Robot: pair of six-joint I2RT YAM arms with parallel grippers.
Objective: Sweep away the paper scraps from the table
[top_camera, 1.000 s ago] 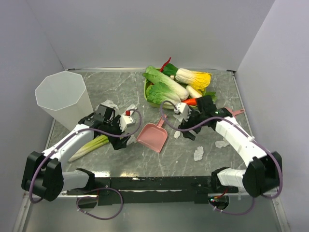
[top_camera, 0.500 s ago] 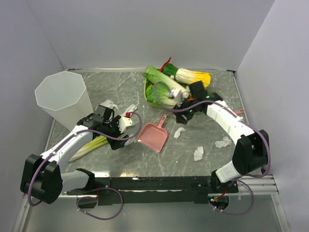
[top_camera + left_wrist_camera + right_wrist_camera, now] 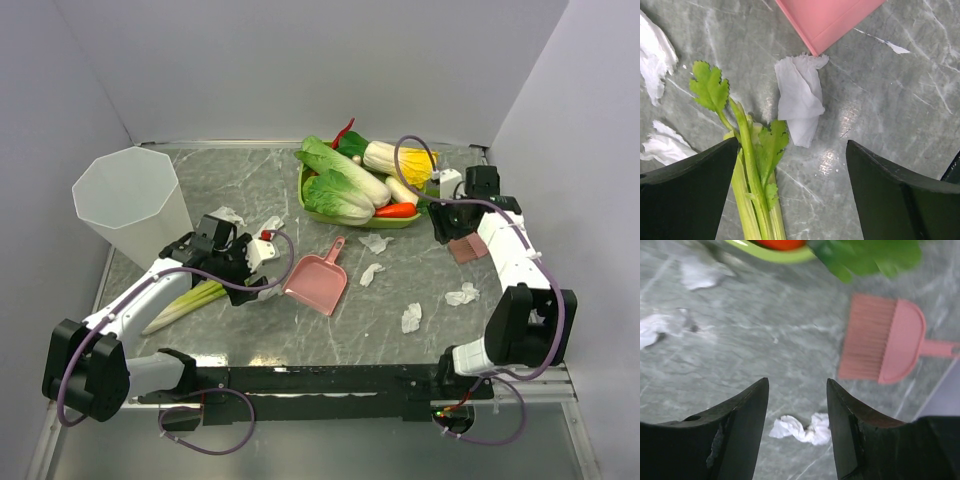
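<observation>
Several white paper scraps lie on the grey-green table [image 3: 330,335]: one [image 3: 376,242] by the tray, one [image 3: 372,273] right of the pink dustpan [image 3: 318,282], two more at the right front [image 3: 411,317] [image 3: 462,294]. My left gripper [image 3: 258,288] is open and empty, just left of the dustpan. In the left wrist view its jaws [image 3: 791,145] stand wide over a scrap [image 3: 799,97] beside the dustpan's corner [image 3: 830,17]. My right gripper [image 3: 440,228] is open and empty, next to the pink brush [image 3: 467,248]. The right wrist view [image 3: 797,382] shows a scrap [image 3: 802,429] below it and the brush [image 3: 887,342] to the right.
A tall white bin [image 3: 130,200] stands at the back left. A green tray of vegetables [image 3: 312,209] sits at the back middle. A bunch of celery lies under my left arm, its stalks [image 3: 747,165] by the left finger. Two more scraps [image 3: 225,215] [image 3: 270,225] lie behind the left gripper.
My right arm has swung from the middle of the table, past the vegetable tray, to the far right beside the brush. My left arm has barely moved.
</observation>
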